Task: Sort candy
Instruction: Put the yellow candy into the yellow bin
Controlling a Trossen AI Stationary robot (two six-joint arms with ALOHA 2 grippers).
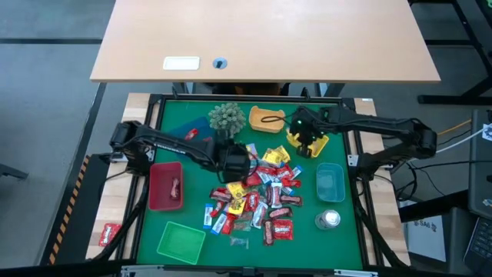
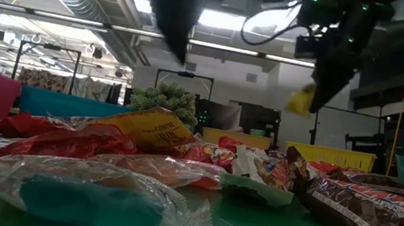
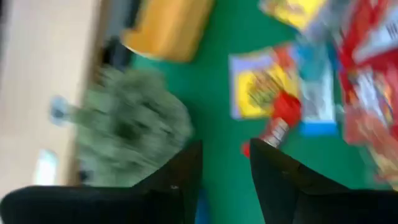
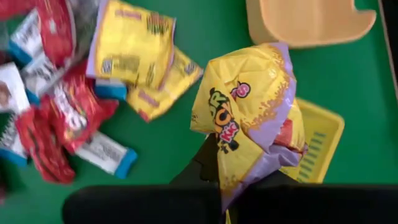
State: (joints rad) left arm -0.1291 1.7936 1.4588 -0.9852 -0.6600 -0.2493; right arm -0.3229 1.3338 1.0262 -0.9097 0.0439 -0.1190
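The candy [image 1: 254, 198] lies in a loose pile of red, yellow, blue-white and silvery packets in the middle of the green mat. My right gripper [image 1: 307, 140] hangs over the yellow tray [image 1: 319, 145] at the far right, shut on a yellow-and-purple candy packet [image 4: 245, 106]. My left gripper [image 3: 227, 180] is open above bare mat at the pile's far left edge, between the spiky plant ball [image 3: 134, 124] and a small red candy [image 3: 273, 127]. Nothing is between its fingers. My right gripper pinches the yellow packet by one crumpled end [image 4: 249, 171]; the packet itself covers the fingertips. The fingers come from above, pointing steeply down. The packet [image 2: 300, 100] is lifted clear, above the yellow tray.
A red tray [image 1: 156, 201] with one red candy stands at the left, a green tray [image 1: 181, 242] at the near left, a blue tray [image 1: 330, 185] at the right and an orange tray [image 1: 265, 119] at the far middle. A silvery object [image 1: 329, 219] sits near the blue tray.
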